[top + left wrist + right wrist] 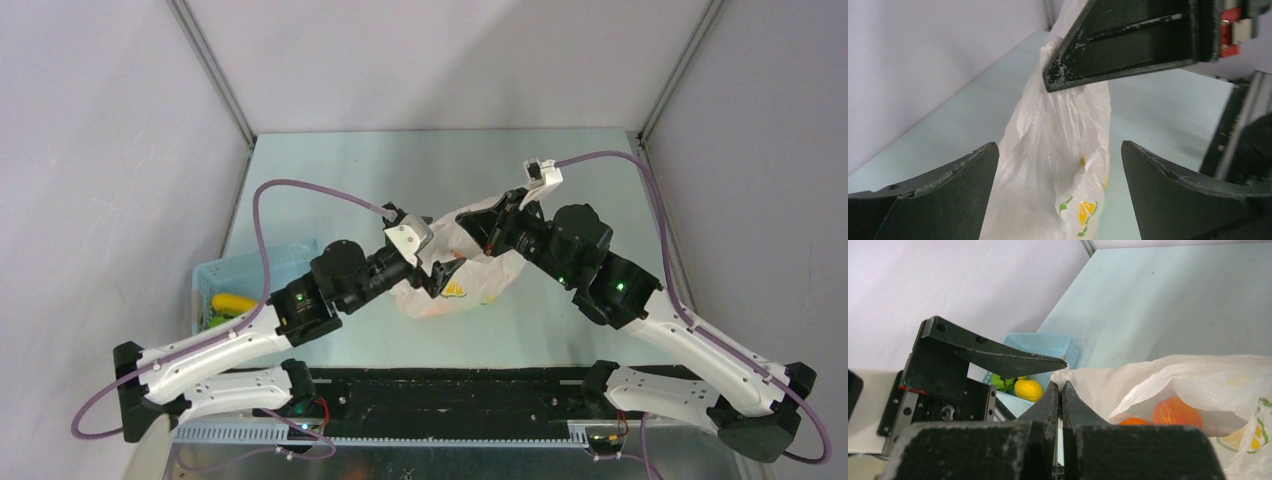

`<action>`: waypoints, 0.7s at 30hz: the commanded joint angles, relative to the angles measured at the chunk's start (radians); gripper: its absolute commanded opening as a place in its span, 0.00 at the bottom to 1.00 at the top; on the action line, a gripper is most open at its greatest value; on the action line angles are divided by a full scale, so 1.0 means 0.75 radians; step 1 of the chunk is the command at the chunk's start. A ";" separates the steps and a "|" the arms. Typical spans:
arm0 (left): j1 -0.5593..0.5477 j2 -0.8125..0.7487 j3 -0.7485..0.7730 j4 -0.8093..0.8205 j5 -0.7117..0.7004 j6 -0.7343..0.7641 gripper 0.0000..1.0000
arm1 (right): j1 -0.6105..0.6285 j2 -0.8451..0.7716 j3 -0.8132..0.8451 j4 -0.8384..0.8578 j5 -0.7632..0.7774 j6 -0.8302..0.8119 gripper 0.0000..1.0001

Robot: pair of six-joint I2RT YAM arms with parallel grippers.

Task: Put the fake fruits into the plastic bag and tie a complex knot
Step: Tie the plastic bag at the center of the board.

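Observation:
The plastic bag lies mid-table, white and crinkly with yellow fruit-slice prints. My right gripper is shut on the bag's upper edge and holds it up. Through the bag's mouth I see two orange fake fruits inside. My left gripper is open, one finger on each side of the lifted plastic bag without pinching it. From above, the left gripper meets the bag from the left and the right gripper from the upper right. No knot shows in any view.
A light blue basket stands at the left edge with a yellow fruit and a green one in it. In the right wrist view, the same basket and yellow fruit appear behind a left finger. Grey walls enclose the table.

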State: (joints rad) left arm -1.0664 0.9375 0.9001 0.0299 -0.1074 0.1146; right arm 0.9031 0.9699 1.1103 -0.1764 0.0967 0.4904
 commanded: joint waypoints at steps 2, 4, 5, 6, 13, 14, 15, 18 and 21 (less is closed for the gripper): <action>-0.122 0.081 -0.019 0.305 -0.501 0.149 0.99 | 0.048 0.002 0.060 0.036 0.226 0.103 0.00; -0.154 0.126 -0.014 0.343 -0.567 0.210 0.99 | 0.062 0.013 0.065 0.036 0.228 0.109 0.00; -0.166 0.155 -0.010 0.351 -0.595 0.227 0.99 | 0.066 0.017 0.065 0.040 0.228 0.113 0.00; -0.168 0.167 -0.005 0.354 -0.604 0.229 0.99 | 0.072 0.018 0.064 0.044 0.227 0.115 0.00; -0.172 0.212 -0.003 0.339 -0.612 0.238 0.68 | 0.089 0.018 0.065 0.060 0.233 0.128 0.00; -0.173 0.210 -0.010 0.334 -0.605 0.240 0.59 | 0.088 0.018 0.066 0.062 0.233 0.129 0.00; -0.172 0.209 -0.013 0.319 -0.595 0.241 0.53 | 0.088 0.018 0.065 0.064 0.232 0.128 0.00; -0.157 0.200 -0.019 0.273 -0.544 0.205 0.19 | 0.089 0.021 0.064 0.074 0.220 0.095 0.00; -0.093 0.155 -0.016 0.189 -0.399 0.091 0.02 | 0.050 0.015 0.064 0.071 0.183 0.023 0.28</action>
State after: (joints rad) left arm -1.1793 1.1030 0.8890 0.2127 -0.5060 0.2638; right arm 0.9646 0.9874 1.1130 -0.1734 0.2413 0.5652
